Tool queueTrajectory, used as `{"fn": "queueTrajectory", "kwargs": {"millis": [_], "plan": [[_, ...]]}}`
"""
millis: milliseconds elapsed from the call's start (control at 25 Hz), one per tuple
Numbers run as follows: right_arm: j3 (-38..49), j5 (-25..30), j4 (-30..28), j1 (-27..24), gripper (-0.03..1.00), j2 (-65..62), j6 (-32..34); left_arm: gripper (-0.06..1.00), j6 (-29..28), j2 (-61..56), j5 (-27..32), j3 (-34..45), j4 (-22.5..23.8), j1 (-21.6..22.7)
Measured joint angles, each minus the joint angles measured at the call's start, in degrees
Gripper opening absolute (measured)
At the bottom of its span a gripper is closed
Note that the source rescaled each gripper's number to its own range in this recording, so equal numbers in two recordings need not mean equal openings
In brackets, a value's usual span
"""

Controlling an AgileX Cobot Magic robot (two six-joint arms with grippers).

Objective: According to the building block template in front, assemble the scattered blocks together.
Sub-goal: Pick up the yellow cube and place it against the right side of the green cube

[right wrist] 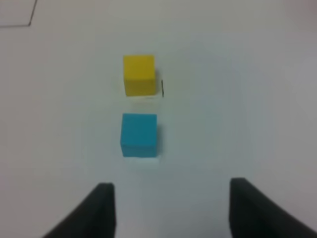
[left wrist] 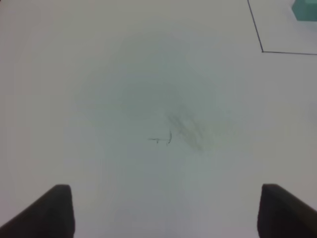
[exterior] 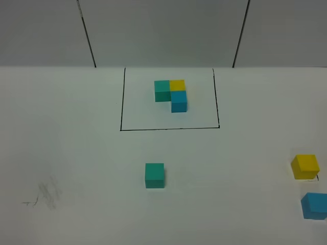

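The L-shaped three-cube cluster (exterior: pixel 171 94) sits inside the thin black drawn rectangle (exterior: pixel 168 128), rear centre. The teal-green matte cube (exterior: pixel 154 175) lies before it; far right, the yellow matte cube (exterior: pixel 305 167) lies behind the sky-blue matte cube (exterior: pixel 314 205).

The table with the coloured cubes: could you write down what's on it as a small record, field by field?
Model: building block template, teal, yellow and blue cubes joined in an L, inside a black rectangle
Teal: loose teal cube, alone in front of the rectangle
Yellow: loose yellow cube, far right
Blue: loose blue cube, far right, near the yellow one, not touching
Left arm: left gripper open, empty, over bare table
Right arm: right gripper open, empty, facing the blue cube
Assembly: not started
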Motion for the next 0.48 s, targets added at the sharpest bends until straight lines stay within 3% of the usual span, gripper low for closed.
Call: {"fn": "queueTrajectory", "kwargs": {"millis": [80, 200, 320, 480], "plan": [[-1.4, -3.9, -0.1, 0.0, 0.63, 6.4, 0.0, 0.64, 0.0, 0.0, 0.0, 0.0, 0.0, 0.0], [-5.0, -9.0, -0.1, 0.0, 0.85, 16.1, 0.1, 0.64, 0.0, 0.0, 0.0, 0.0, 0.0, 0.0], [-9.6, -10.8, -0.1, 0.0, 0.93, 27.4, 0.5, 0.64, 0.0, 0.0, 0.0, 0.0, 0.0, 0.0], [-17.0, -11.4, -0.2, 0.0, 0.93, 43.2, 0.9, 0.64, 0.0, 0.0, 0.0, 0.0, 0.0, 0.0]]}}
